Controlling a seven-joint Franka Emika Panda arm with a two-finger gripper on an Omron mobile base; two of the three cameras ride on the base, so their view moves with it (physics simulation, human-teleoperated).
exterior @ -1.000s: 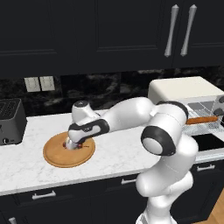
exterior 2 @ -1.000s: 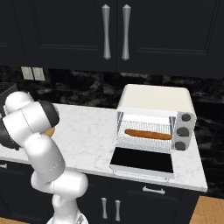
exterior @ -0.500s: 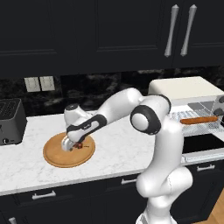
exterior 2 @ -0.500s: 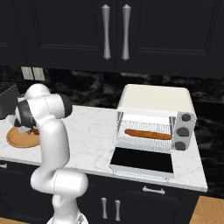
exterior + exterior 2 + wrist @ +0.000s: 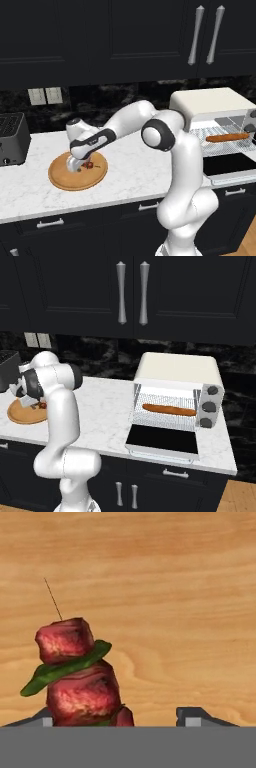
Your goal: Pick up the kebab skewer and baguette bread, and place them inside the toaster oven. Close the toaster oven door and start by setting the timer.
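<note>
The kebab skewer (image 5: 75, 677), red meat chunks with a green slice on a thin stick, lies on the round wooden board (image 5: 175, 587). My gripper (image 5: 122, 719) is down over it, jaws open, with the chunks close to the left fingertip (image 5: 42, 718) and a wide gap to the right one. From the left base view the gripper (image 5: 75, 167) sits on the board (image 5: 65, 181) beside the skewer (image 5: 89, 164). The baguette bread (image 5: 169, 409) lies on the rack inside the toaster oven (image 5: 175, 368). The toaster oven door (image 5: 162, 441) hangs open and flat.
A dark slot toaster (image 5: 11, 137) stands left of the board at the counter's back. Black cabinets with silver handles (image 5: 195, 35) hang above. White marble counter (image 5: 135, 170) stretches between board and oven. Knobs (image 5: 212, 406) line the oven's right side.
My arm has swung left and shifted the hand across the board, beside the skewer. The jaws have narrowed a little. The baguette and oven have not moved.
</note>
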